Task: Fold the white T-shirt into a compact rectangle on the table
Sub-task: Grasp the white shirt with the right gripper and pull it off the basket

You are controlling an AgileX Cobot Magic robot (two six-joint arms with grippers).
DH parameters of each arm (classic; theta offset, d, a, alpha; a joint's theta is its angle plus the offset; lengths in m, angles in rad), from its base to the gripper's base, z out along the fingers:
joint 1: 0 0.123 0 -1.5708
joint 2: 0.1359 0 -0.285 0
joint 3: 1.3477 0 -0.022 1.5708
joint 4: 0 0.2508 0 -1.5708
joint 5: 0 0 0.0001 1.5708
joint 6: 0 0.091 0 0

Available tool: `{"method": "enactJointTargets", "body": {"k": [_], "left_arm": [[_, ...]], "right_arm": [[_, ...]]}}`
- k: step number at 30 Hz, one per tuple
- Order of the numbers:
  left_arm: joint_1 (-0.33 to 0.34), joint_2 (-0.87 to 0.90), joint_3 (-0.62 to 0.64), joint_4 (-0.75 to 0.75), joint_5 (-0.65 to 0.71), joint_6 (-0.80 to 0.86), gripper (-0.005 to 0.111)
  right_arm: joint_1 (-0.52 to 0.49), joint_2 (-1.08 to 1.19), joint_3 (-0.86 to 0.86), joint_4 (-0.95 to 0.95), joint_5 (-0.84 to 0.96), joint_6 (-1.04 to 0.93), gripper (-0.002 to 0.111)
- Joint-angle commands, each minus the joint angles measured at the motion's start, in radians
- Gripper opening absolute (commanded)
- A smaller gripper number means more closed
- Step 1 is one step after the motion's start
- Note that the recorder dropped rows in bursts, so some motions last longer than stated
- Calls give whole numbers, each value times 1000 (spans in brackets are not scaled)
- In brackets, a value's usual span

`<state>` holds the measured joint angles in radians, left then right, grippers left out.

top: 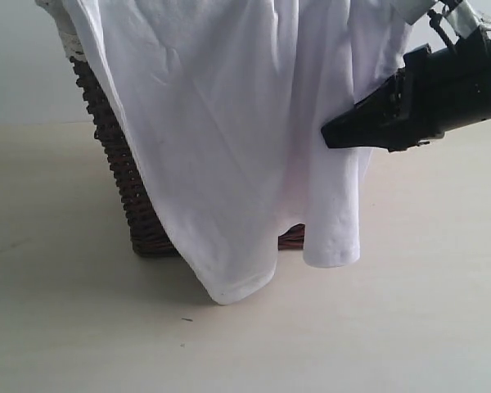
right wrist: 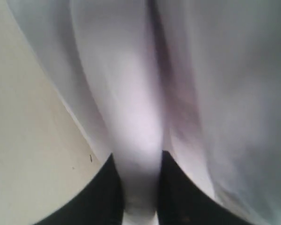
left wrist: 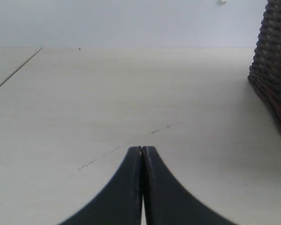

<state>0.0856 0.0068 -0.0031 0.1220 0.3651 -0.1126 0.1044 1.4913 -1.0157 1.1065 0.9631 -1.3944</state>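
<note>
White T-shirt [top: 229,123] hangs over wicker basket [top: 119,180], long axis vertical, hem pointing 6 o'clock toward table [top: 393,327]. Right gripper [right wrist: 136,159] pinches a shirt fold from 3 o'clock; left gripper [left wrist: 143,149] clenched, empty.

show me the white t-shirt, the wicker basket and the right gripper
white t-shirt [top: 229,139], exterior view, hanging front panel
wicker basket [top: 129,184], exterior view, woven side wall
right gripper [right wrist: 136,159], right wrist view, between its fingertips

text: none readable | shirt [top: 221,147]: blank white cloth (both views of it) | basket [top: 119,176]: no label
</note>
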Motion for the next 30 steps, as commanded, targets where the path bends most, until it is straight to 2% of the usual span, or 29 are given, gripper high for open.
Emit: {"method": "enactJointTargets", "body": {"k": [1, 7, 11, 16, 19, 30], "left_arm": [[0, -7, 3, 4, -4, 1, 0], [0, -7, 3, 4, -4, 1, 0], [0, -7, 3, 4, -4, 1, 0], [0, -7, 3, 4, -4, 1, 0], [0, -7, 3, 4, -4, 1, 0], [0, -7, 3, 4, -4, 1, 0]], "right_arm": [[1, -2, -9, 18, 29, 59, 0], [1, -59, -9, 27, 191, 62, 0], [1, -156, -26, 120, 181, 11, 0], [1, -326, -138, 494, 74, -399, 0], [1, -369, -215, 638, -26, -595, 0], [1, -408, -672, 638, -483, -689, 0]]}}
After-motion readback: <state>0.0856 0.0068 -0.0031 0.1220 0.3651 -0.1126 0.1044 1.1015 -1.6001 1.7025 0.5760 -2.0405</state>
